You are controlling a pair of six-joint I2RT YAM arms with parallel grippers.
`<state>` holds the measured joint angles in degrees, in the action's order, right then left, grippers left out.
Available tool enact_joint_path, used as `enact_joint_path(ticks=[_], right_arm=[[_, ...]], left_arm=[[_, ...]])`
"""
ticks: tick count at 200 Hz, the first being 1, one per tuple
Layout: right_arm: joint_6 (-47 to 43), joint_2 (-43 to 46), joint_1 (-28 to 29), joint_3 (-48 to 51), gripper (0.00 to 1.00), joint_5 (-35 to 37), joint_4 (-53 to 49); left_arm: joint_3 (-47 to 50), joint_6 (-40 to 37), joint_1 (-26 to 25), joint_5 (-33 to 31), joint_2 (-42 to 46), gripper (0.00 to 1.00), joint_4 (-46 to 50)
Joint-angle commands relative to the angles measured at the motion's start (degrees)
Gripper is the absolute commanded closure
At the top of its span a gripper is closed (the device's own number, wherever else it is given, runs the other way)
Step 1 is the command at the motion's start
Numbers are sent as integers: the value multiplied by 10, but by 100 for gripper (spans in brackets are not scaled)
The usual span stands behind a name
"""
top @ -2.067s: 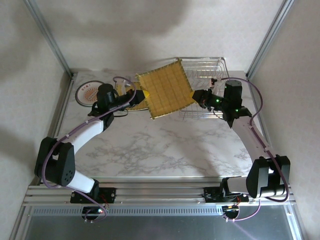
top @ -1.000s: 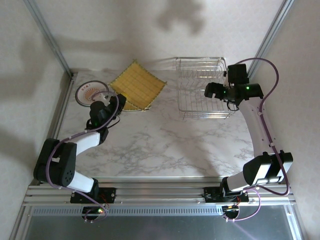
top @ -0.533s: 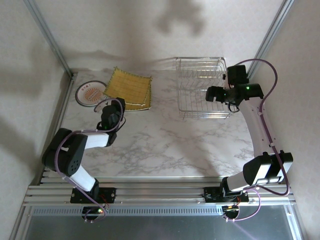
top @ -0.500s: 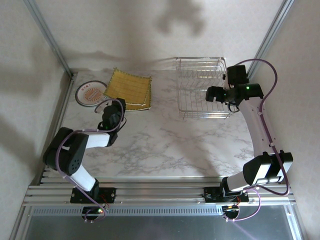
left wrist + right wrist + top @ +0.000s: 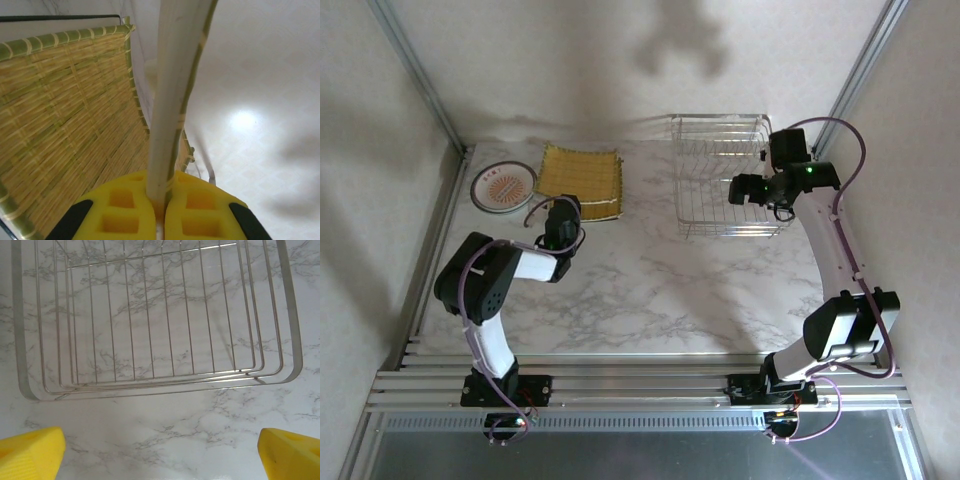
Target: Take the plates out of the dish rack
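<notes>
Left gripper (image 5: 563, 216) jaws pinched striped yellow square plate (image 5: 582, 178) by its near edge, apparently laying it flat on another like it beside round plate (image 5: 503, 186). Right gripper (image 5: 740, 190) hovered over empty dish rack (image 5: 720, 150), jaws spread, likely since nothing remained to grab.

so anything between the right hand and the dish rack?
Nothing visible. The right hand is open and hovers just off the edge of the dish rack. In the right wrist view, only bare marble table lies between its yellow fingers and the rack's wires.
</notes>
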<state>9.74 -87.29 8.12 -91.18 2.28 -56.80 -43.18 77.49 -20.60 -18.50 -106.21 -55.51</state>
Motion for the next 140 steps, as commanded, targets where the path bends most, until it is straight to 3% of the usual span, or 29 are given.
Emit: enact_joint_path(ticks=[1, 140], right_arm=[[-6, -13, -2, -18, 1, -16, 1], [12, -27, -1, -27, 1, -73, 25]], left_arm=[[-30, 17, -4, -15, -13, 100, -55], [-58, 44, -7, -20, -56, 100, 19]])
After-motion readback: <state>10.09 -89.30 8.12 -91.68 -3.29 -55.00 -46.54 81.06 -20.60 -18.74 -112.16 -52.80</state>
